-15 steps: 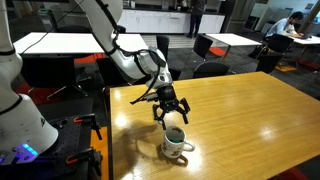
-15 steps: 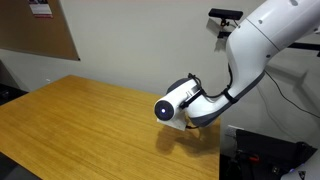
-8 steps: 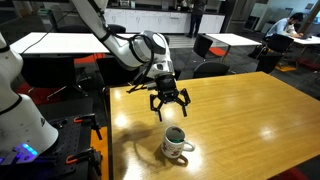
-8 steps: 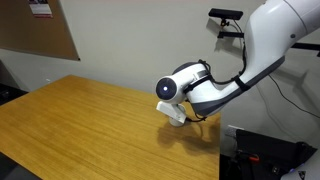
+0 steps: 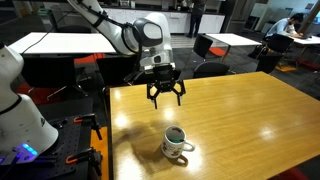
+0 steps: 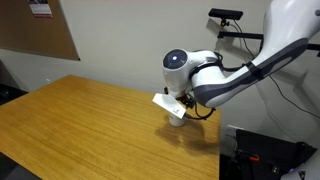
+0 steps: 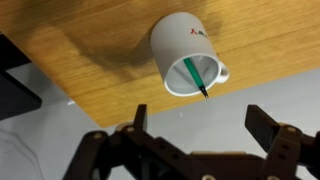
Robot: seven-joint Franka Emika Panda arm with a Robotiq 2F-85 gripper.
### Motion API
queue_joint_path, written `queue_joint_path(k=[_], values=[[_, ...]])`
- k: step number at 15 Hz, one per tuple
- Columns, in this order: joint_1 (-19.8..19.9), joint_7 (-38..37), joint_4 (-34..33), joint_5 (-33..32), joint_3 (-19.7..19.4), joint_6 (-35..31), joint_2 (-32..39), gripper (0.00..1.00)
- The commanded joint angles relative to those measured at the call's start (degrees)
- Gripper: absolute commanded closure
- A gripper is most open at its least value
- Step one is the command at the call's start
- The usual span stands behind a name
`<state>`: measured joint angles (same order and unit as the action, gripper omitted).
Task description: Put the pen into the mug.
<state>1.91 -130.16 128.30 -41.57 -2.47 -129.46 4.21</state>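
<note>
The white mug (image 5: 177, 144) stands on the wooden table (image 5: 240, 120) near its front edge. In the wrist view the mug (image 7: 176, 45) shows from above with the green pen (image 7: 194, 76) leaning inside it, its dark tip over the rim by the handle. My gripper (image 5: 165, 96) hangs open and empty well above the table, behind and above the mug. In the wrist view its fingers (image 7: 205, 125) are spread wide with nothing between them. In an exterior view the arm (image 6: 200, 80) covers most of the mug (image 6: 177, 117).
The table edge runs close to the mug (image 7: 120, 105), with a grey wall beyond it. A black stand (image 5: 85, 140) sits beside the table. Chairs (image 5: 210, 45) and other tables stand behind. A corkboard (image 6: 35, 30) hangs on the wall.
My gripper has risen up and away from the mug, open and empty. The pen stays in the mug.
</note>
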Motion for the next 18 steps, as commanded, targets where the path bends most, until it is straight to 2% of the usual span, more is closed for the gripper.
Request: queue_joint_path(k=[1,4,6,12,14,18], values=[[0.84,10.63,4.81,10.62,-0.34,-8.0,-4.92,0.0],[0.63,23.41,7.4,22.11,-0.24,-12.4,-6.75,0.0],[0.14,33.13,8.72,30.6,0.14,-13.06,-7.87,0.0],[-1.24,61.65,7.86,52.27,0.63,-5.15,-9.95,0.0],[-1.0,67.79,7.35,55.3,0.48,-1.23,-10.2,0.0],[-0.45,72.69,6.95,55.93,0.59,4.41,-10.65,0.0]])
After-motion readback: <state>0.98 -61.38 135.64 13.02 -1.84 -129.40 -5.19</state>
